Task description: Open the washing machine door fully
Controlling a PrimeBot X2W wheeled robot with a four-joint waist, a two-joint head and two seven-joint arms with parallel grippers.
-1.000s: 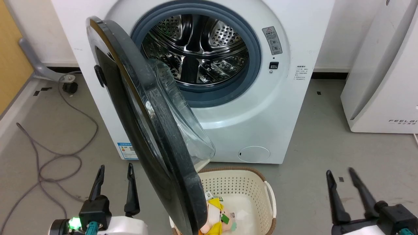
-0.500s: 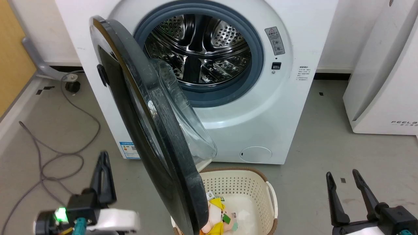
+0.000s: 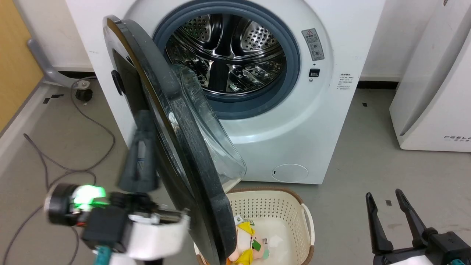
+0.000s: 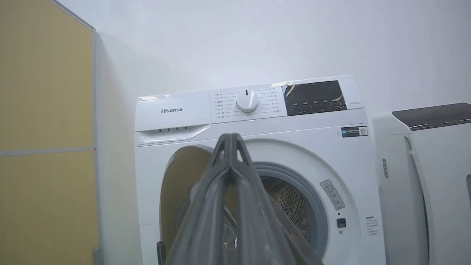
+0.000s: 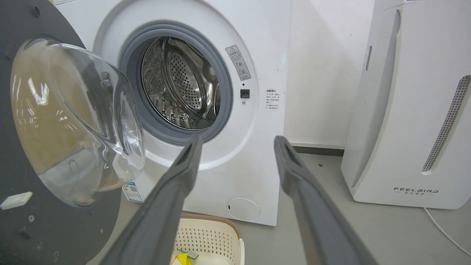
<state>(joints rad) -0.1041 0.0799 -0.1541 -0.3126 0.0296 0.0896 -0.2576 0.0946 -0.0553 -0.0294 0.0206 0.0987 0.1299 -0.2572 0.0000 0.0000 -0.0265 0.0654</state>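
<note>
Since the washing machine door stands about half open, its dark rim is edge-on to the head camera. It runs from the upper left of the washing machine down to the bottom edge of the view, overlapping a cream basket on the floor. Its clear glass bowl bulges right, towards the grey rubber ring and the steel drum.

Left of the door, the grey floor is open, apart from a loose cable and a grey leg with a black caster. To the right, a strip of floor lies between the machine and a white appliance.

On the door's outer side is the left gripper, blurred. From the head view I cannot tell whether it touches the black face. Its wrist view shows the 2 fingertips pressed together with nothing between them.

Well apart, low on the right over bare floor, is the right gripper. Its 2 fingers are spread wide and hold nothing.
</note>
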